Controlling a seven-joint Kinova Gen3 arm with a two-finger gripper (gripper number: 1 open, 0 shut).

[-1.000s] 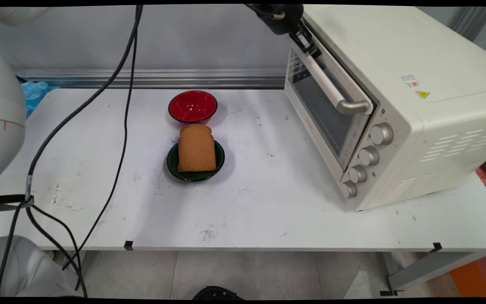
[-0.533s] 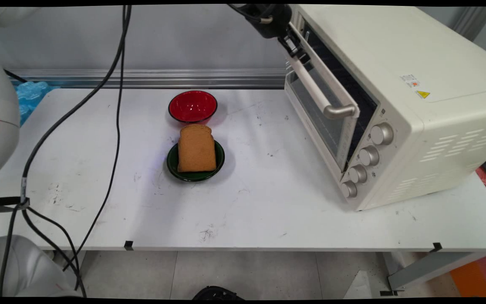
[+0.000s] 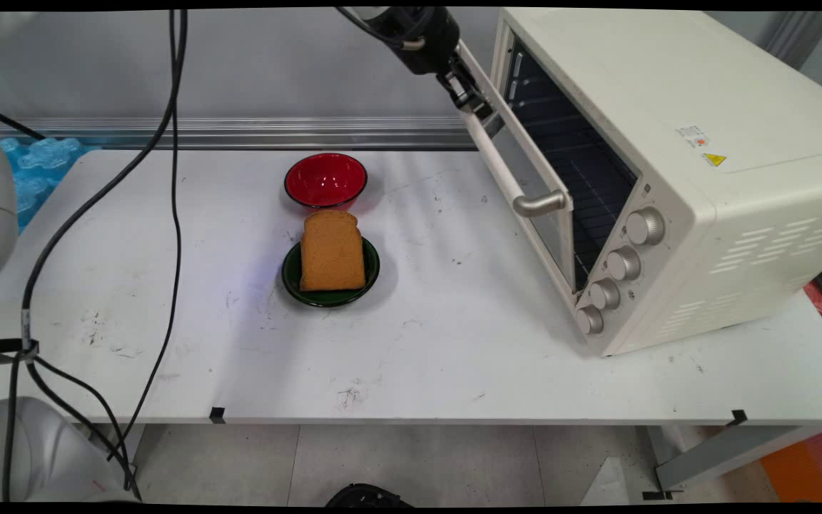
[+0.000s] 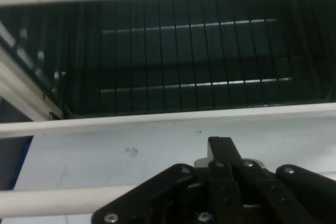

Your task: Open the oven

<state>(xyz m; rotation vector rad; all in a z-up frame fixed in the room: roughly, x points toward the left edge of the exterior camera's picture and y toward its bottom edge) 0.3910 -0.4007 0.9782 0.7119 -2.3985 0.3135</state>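
Cream-white toaster oven [image 3: 696,178] on the table's right side, and the black gripper [image 3: 469,98] is up at the far end of the oven door's handle [image 3: 500,160], shut and hooked behind that pale bar, with the door [image 3: 525,193] tilted partly open and the dark wire rack [image 4: 189,72] showing inside. From the hand camera the bar [image 4: 58,201] runs across just under the linkage, the door's top edge beyond it. Down and to the left of the gripper, well apart from it, a red bowl [image 3: 325,180] sits on the white table [image 3: 454,343], and just nearer than the bowl a slice of brown bread [image 3: 332,251] lies on a dark green plate [image 3: 290,275]. Black cables [image 3: 168,178] hang far off to the gripper's left.
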